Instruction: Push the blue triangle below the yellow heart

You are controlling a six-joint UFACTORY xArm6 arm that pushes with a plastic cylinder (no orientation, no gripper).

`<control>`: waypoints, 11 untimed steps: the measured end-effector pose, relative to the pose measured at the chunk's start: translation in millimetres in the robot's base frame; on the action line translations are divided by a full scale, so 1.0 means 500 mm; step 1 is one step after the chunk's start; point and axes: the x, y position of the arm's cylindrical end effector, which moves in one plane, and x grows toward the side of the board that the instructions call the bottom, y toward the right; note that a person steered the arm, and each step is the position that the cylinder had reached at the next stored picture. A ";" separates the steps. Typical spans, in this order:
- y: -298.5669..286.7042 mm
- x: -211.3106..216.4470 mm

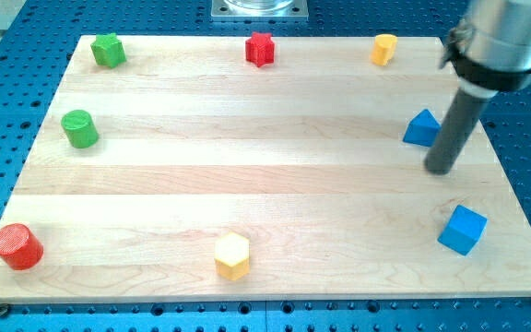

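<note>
1. The blue triangle (421,128) lies near the right edge of the wooden tabletop (265,194), in its upper half.
2. It points its apex toward the view's top; its broad base faces the bottom, and no long axis can be made out.
3. My tip (441,169) sits just beside the triangle, at its lower right; whether they touch cannot be told.
4. There is no hand on this arm, only the rod, so nothing is grasped.
5. The yellow heart (384,49) rests at the top edge, up and left of the triangle, well apart.
6. A blue cube (462,230) lies below my tip, near the right edge.
7. A yellow hexagon (232,255) sits at the bottom centre.
</note>
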 end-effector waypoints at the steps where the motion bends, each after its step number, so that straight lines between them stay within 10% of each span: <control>1: -0.017 -0.129; 3: 0.084 -0.090; 7: -0.228 -0.065; 11: 0.022 -0.196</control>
